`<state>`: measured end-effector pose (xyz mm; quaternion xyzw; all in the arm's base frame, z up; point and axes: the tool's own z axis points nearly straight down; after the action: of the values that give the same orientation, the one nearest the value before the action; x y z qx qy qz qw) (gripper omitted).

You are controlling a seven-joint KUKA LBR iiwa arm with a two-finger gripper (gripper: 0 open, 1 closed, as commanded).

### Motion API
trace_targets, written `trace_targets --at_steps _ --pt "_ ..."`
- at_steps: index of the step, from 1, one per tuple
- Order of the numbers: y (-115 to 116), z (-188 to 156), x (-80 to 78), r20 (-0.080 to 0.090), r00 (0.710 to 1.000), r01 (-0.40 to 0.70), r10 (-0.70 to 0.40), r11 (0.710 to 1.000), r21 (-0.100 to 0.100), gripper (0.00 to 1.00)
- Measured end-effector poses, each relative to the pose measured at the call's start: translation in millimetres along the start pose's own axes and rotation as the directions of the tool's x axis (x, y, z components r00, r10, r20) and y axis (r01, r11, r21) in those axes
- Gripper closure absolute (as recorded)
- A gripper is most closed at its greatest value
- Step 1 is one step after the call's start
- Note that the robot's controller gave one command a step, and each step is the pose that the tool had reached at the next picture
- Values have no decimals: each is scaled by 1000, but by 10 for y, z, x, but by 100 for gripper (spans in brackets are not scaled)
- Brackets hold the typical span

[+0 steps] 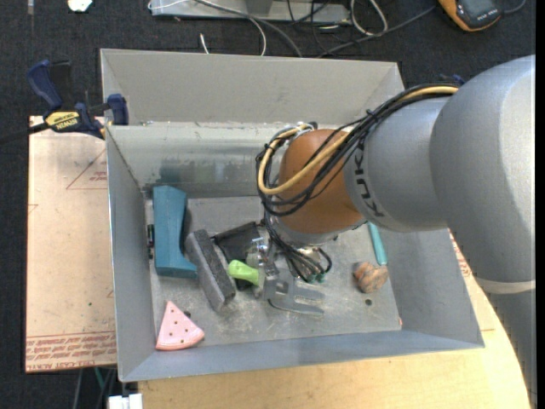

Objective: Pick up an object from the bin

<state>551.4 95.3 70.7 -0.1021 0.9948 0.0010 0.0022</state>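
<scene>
Several loose bits lie around the pincer (292, 298), which sits low on the bin (255, 352) floor, probably down for a grab. The green piece (243, 271) just view-left of it, against a grey bar (213, 275), looks the likeliest target. A brown knob (369, 276) lies view-right, apart. Pincer width: can't tell, the wrist hides it.

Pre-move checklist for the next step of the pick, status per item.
1. Gripper low inside the bin, near floor centre: ok.
2. Nearest things told apart, green piece, grey bar, black piece: ok.
3. Something in the grasp: cannot tell, the wrist hides it.
4. Brown lump and teal stick apart from the gripper: ok.
5. Pink wedge and blue block off to the left: ok.
</scene>
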Motion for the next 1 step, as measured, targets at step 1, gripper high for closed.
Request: trace_targets --at_steps 1 --pt "0 -1 -1 0 1000 0 0 1000 0 100"
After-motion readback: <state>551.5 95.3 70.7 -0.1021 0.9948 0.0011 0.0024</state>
